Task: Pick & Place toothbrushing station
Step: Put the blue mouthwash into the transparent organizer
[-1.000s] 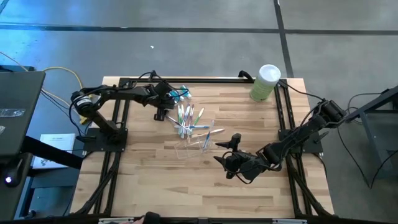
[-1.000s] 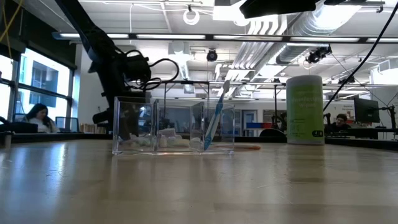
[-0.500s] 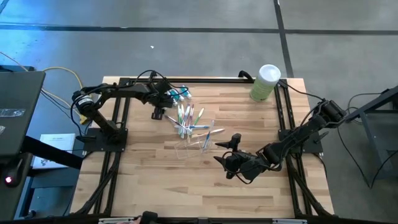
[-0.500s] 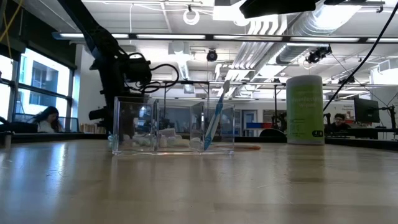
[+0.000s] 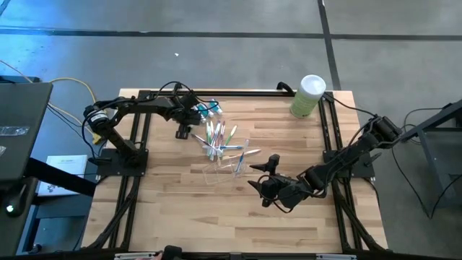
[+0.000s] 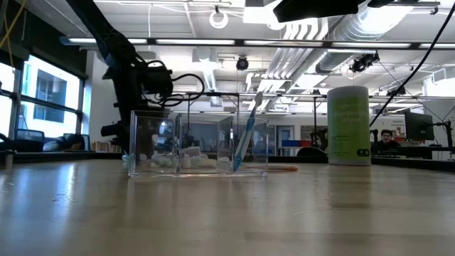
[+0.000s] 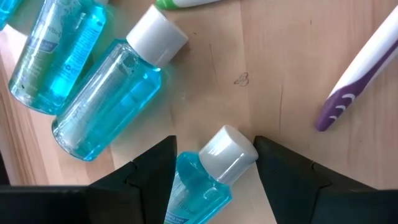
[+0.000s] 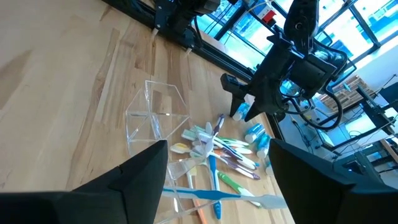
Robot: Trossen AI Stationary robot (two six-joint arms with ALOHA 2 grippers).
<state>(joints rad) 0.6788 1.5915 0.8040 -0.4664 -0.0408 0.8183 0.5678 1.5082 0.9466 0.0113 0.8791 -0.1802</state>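
left tool [image 7: 214, 163] is spread open around a blue tube [image 7: 208, 177] lying just beside the brush pile [image 5: 220, 137], so next it probably closes and lifts; right tool [image 5: 261, 184], also open, waits near the pile.

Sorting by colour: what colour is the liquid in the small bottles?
Clear blue, in bottles with white caps; left wrist view.

Four blue bottles [image 7: 106, 102], one clear organizer [image 8: 155, 121], one canister [image 5: 308, 95].

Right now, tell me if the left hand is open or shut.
Open. The left hand has its fingers spread either side of a lying blue bottle, not clamped on it.
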